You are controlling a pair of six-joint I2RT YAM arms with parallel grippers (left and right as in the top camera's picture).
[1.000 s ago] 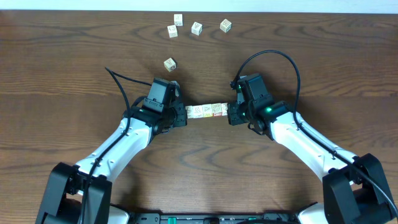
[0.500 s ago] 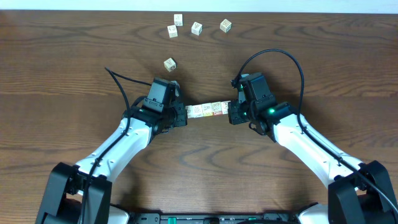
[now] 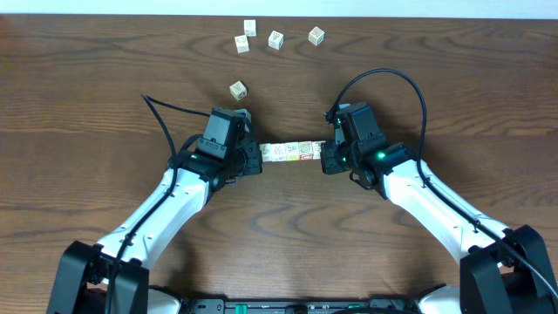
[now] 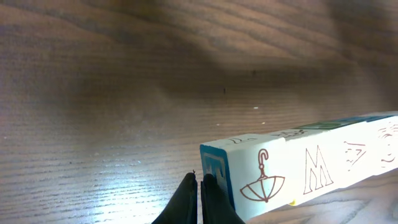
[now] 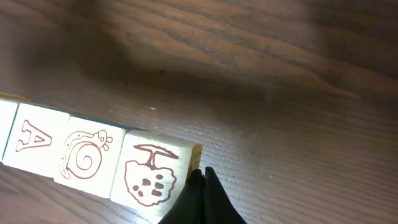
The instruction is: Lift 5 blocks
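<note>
Wood table [image 3: 96, 96], row of blocks [image 3: 292, 152] lying left-right, between both pincers [image 3: 260, 160] [image 3: 323, 157]

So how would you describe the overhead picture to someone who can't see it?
A short row of printed blocks is squeezed end to end between the closed left end effector and right end effector of two white robot arms, mid-table. Five loose blocks lie scattered farther back on the dark wooden table.
</note>
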